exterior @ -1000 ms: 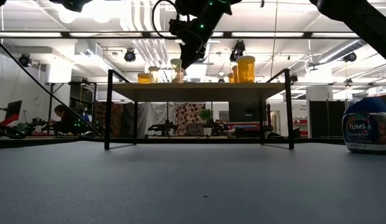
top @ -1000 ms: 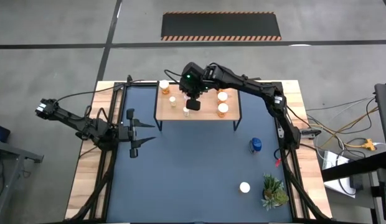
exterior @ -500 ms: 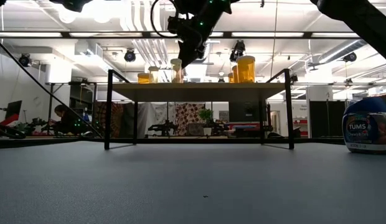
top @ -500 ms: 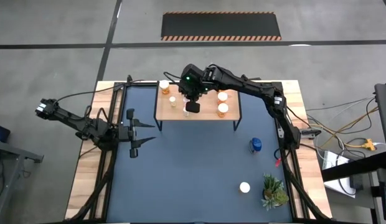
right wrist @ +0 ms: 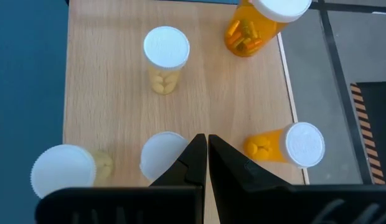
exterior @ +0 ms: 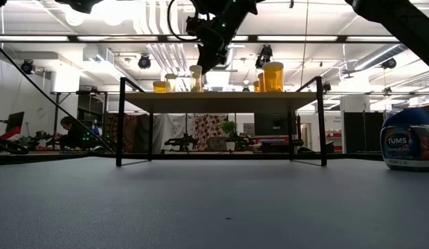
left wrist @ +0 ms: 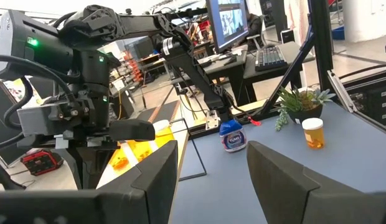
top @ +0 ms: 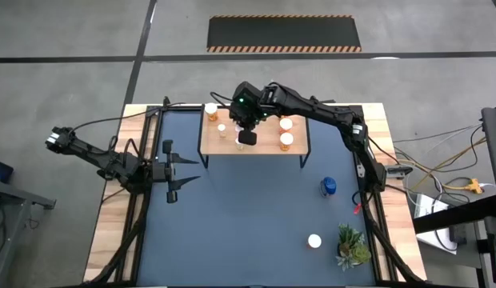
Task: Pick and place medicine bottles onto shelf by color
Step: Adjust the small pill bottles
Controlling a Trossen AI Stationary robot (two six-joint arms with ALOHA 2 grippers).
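Above the shelf (top: 268, 145), right claw (right wrist: 204, 163) clenched empty; medicine bottles (right wrist: 166, 57) upright, caps skyward.

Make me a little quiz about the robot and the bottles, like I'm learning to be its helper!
1. Fill in: the left hand, waiting at the table's left side, has its fingers ____.
2. True or false: the blue bottle stands on the mat, not on the shelf.
3. Which one is above the shelf? A) the left hand B) the right hand C) the plant

Key: 1 open; 2 true; 3 B.
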